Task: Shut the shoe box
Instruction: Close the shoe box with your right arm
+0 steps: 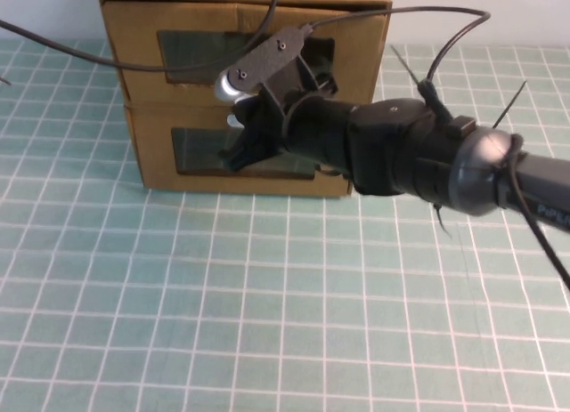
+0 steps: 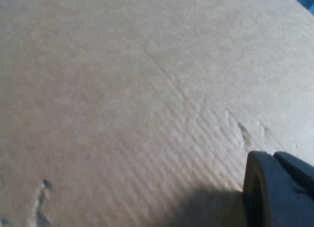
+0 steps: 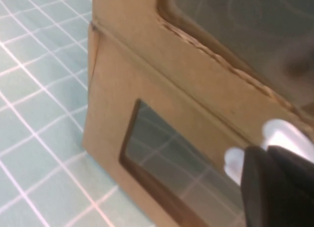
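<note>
Two brown cardboard boxes stand stacked at the back of the table. The upper one is the shoe box (image 1: pixel 356 60), with its white pull tab (image 1: pixel 229 87) below its window. Its front sits about flush with the twin box (image 1: pixel 151 154) under it. My right gripper (image 1: pixel 239 156) is shut and empty, fingertips at the fronts by the two tabs. The right wrist view shows the shoe box (image 3: pixel 196 65), its tab (image 3: pixel 287 136) and the right gripper (image 3: pixel 267 156). My left gripper (image 2: pixel 274 161) is shut, close against a bare cardboard surface (image 2: pixel 122 89).
The boxes stand on a green mat with a white grid (image 1: pixel 223 314). The right arm (image 1: pixel 427 154) reaches in from the right across the boxes' front. Cables (image 1: pixel 427 25) loop over the boxes.
</note>
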Motion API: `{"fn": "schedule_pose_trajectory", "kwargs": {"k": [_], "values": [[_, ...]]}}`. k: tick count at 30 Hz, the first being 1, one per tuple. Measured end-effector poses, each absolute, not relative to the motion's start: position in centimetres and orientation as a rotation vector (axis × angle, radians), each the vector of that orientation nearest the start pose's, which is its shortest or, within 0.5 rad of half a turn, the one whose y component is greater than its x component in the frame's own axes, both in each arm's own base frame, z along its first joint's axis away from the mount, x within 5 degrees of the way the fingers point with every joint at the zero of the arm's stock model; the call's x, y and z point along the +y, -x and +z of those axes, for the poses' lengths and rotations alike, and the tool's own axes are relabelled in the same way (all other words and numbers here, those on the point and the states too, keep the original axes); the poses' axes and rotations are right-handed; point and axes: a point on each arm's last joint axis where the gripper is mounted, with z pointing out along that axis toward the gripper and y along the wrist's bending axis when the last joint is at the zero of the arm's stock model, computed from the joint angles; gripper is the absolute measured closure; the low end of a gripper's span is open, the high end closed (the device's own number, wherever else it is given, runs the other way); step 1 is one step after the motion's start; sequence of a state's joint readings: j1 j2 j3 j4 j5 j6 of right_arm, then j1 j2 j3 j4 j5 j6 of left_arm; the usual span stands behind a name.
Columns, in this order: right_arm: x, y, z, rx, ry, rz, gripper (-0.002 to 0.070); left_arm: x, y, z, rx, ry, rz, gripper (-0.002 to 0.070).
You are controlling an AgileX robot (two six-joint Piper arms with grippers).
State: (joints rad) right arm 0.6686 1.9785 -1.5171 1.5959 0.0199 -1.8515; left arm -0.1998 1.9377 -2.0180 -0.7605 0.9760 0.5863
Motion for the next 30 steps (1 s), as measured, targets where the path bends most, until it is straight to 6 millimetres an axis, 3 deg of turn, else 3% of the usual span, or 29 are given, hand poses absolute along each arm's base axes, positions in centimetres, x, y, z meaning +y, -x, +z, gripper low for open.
{"fn": "schedule_pose_trajectory", "kwargs": {"k": [9,13,16,20,24,28,30], "values": [[29.8,-37.5,26.4,1.732,0.882,0.332,0.0690,-13.8,-42.1,39.2,2.079,-0.649,-0.720,0.0680],[28.9,-36.7,27.6,1.692,0.929,0.326,0.0690,-13.1,-41.4,40.4,2.064,-0.649,-0.679,0.0680],[28.3,-35.1,29.4,1.585,1.076,0.308,0.0690,-11.9,-40.6,42.0,2.039,-0.620,-0.649,0.0680],[27.7,-32.5,31.8,1.406,1.360,0.251,0.0690,-10.2,-38.2,45.4,1.972,-0.599,-0.612,0.0680],[25.8,-30.9,33.6,1.378,1.550,0.077,0.0690,-9.3,-35.3,48.3,1.928,-0.605,-0.600,0.0680],[23.0,-30.1,35.0,1.584,1.598,-0.114,0.0690,-9.0,-32.4,50.2,1.915,-0.641,-0.596,0.0680],[21.0,-30.5,36.0,1.752,1.467,-0.225,0.0690,-8.9,-30.7,51.1,1.914,-0.664,-0.601,0.0680]]}}
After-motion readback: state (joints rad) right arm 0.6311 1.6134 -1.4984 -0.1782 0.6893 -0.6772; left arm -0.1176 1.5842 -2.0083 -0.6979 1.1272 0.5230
